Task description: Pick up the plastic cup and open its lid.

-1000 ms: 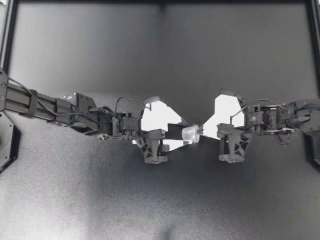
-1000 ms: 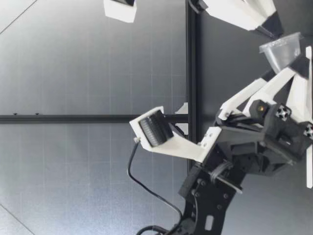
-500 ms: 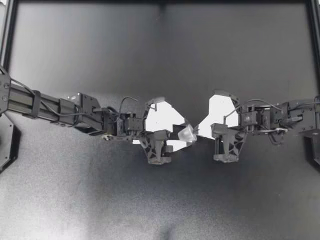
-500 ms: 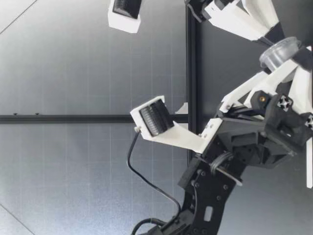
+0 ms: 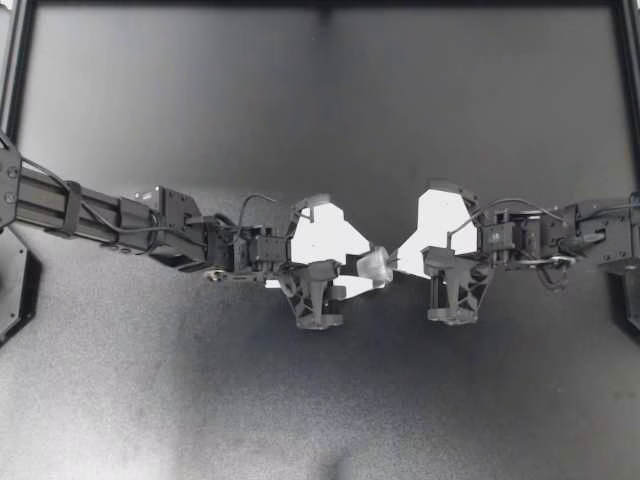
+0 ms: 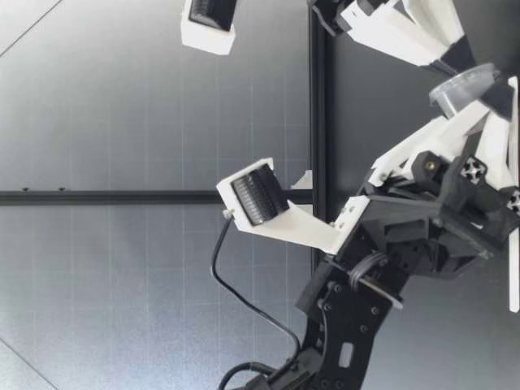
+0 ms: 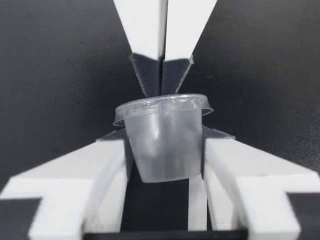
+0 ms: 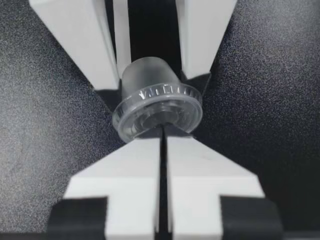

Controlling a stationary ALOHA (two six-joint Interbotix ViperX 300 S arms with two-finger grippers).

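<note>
sideways, clear tapered cup [image 7: 161,145], ridged lid [image 8: 157,109] on

right tool [image 5: 393,262] closer to cup [image 5: 373,266] | cup slightly tilted | vs 1 s ago

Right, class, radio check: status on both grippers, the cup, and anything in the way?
Left gripper: jaws closing on plastic cup, held off table. Right gripper: jaws shut, tips at lid rim. Lid on. No obstruction seen.
</note>
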